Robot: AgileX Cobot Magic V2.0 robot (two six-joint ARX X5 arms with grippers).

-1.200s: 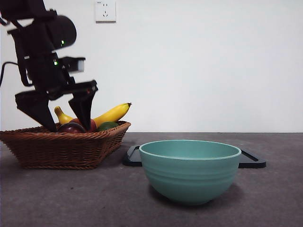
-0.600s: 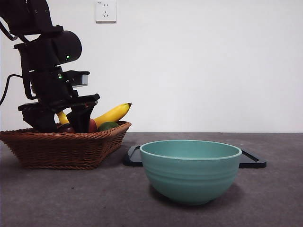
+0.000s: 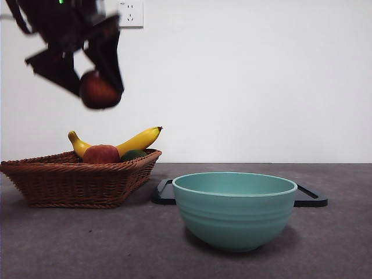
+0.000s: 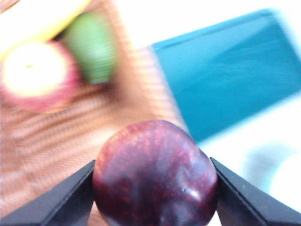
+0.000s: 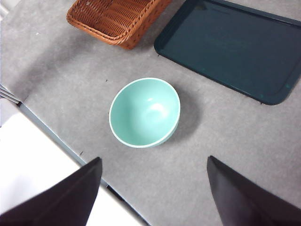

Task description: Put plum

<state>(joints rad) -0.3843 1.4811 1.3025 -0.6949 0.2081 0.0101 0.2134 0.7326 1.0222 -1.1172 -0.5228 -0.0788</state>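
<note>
The plum [image 3: 99, 90], dark maroon and glossy, hangs high above the wicker basket [image 3: 70, 177] at the left. My left gripper [image 3: 93, 87] is shut on it, one black jaw on each side. Up close in the left wrist view, the plum [image 4: 154, 174] fills the gap of that gripper [image 4: 153, 181], with the basket [image 4: 51, 141] blurred below. A teal bowl [image 3: 233, 209] stands in front, empty. The right gripper [image 5: 153, 188] is open, high over the table and looking down on the bowl [image 5: 145, 112].
A banana [image 3: 131, 141], a red-orange apple-like fruit [image 3: 100, 154] and a dark green fruit [image 3: 132, 154] lie in the basket. A dark tray [image 3: 308, 196] lies flat behind the bowl, also seen as tray [image 5: 235, 47] in the right wrist view.
My left gripper was down in the basket around the plum. It has closed on the plum and lifted it well above the basket. The red-orange fruit now shows uncovered.
</note>
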